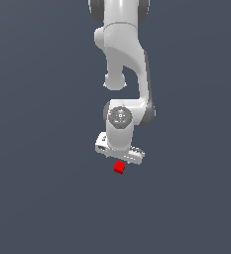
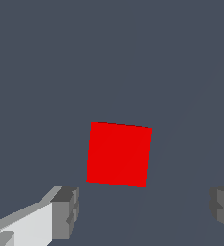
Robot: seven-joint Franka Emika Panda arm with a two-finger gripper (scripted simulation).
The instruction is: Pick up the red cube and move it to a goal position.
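Red cube [image 2: 118,153] plain, bright, tiny; gripper [image 2: 144,209] spread wide (grasping nothing).

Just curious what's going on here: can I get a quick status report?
Gripper open, fingers spread wide, nothing held. Cube lies free just beyond the fingertips, not yet between them. Nothing in the way.

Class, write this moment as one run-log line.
phase: approach | gripper: open, above cube | red cube: ungrasped, between finger lines | goal: not visible
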